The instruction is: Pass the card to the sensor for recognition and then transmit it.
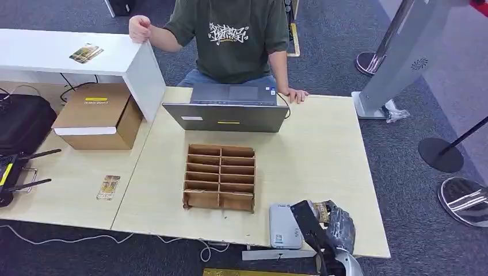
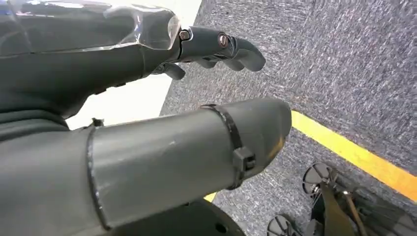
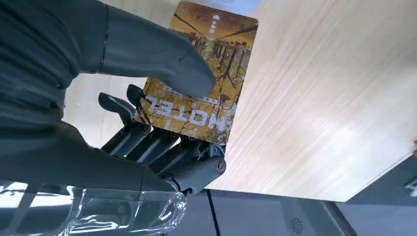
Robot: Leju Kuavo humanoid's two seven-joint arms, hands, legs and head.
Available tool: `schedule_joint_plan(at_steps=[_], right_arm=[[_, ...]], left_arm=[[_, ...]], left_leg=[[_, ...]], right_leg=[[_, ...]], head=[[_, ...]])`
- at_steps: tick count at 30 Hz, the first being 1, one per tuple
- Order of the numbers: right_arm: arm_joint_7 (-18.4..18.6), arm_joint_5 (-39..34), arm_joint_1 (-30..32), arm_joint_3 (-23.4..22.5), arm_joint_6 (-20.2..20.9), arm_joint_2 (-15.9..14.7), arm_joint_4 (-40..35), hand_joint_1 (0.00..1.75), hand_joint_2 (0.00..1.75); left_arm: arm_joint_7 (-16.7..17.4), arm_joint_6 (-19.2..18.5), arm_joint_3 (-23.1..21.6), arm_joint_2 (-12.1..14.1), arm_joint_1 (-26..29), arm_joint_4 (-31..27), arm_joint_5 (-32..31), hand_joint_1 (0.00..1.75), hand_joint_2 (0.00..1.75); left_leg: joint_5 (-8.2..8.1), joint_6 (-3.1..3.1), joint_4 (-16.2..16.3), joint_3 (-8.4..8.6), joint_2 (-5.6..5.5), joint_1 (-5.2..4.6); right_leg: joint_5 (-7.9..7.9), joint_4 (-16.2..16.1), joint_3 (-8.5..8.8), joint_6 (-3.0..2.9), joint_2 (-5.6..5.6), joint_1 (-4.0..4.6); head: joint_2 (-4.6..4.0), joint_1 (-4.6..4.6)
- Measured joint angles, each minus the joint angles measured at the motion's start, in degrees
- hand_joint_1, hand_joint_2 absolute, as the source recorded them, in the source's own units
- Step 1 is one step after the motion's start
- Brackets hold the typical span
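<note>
My right hand [image 1: 332, 227] hovers over the table's near edge, holding a yellow-brown hotel card [image 3: 201, 73] pinched between thumb and fingers; in the head view the card [image 1: 320, 211] peeks out beside the hand. A flat grey sensor pad [image 1: 284, 225] lies just left of that hand. My left hand [image 2: 216, 46] hangs over the carpet with its fingers apart and nothing in it. A second card [image 1: 108, 187] lies on the table's left part, and a third card [image 1: 86, 53] rests on the white shelf.
A brown cardboard divider rack [image 1: 220, 176] stands mid-table behind the sensor. A grey laptop [image 1: 226, 109] sits at the far edge before a seated person [image 1: 230, 40]. A cardboard box [image 1: 98, 115], black bag [image 1: 23, 121] and router [image 1: 11, 172] occupy the left.
</note>
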Motion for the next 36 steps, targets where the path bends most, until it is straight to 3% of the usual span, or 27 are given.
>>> schedule_joint_plan(at_steps=[10,18,26,36], right_arm=[[-0.2,-0.7,0.3,-0.8,0.7,0.0,-0.7,1.75,1.75],[-3.4,-1.5,0.3,1.5,2.3,0.5,-1.6,1.75,1.75],[-2.8,-2.3,-0.2,6.2,3.3,1.0,-1.8,1.75,1.75],[-1.2,-2.9,-0.8,6.4,3.5,0.9,-1.7,1.75,1.75]], left_arm=[[-0.2,0.1,0.0,0.1,0.0,0.0,0.2,0.00,0.00],[-0.5,0.1,0.0,0.1,0.0,0.0,0.3,0.00,0.00],[-0.6,0.0,0.0,0.1,0.0,0.0,0.4,0.00,0.00],[-0.1,-0.2,0.0,0.4,0.0,0.0,0.3,0.00,0.00]], left_leg=[[0.00,0.00,0.0,-0.01,0.00,0.00],[0.00,0.00,0.0,0.00,0.00,0.01],[0.00,0.00,0.0,-0.01,0.00,0.00],[0.00,0.00,0.0,0.00,0.00,0.00]], right_leg=[[0.00,0.0,0.00,0.00,0.00,0.00],[0.00,0.0,0.01,0.00,0.00,0.00],[-0.01,0.0,0.01,0.00,-0.01,0.00],[0.00,0.0,0.02,0.00,0.00,0.00]], head=[[0.00,0.02],[0.00,0.02],[0.00,0.02],[0.00,0.02]])
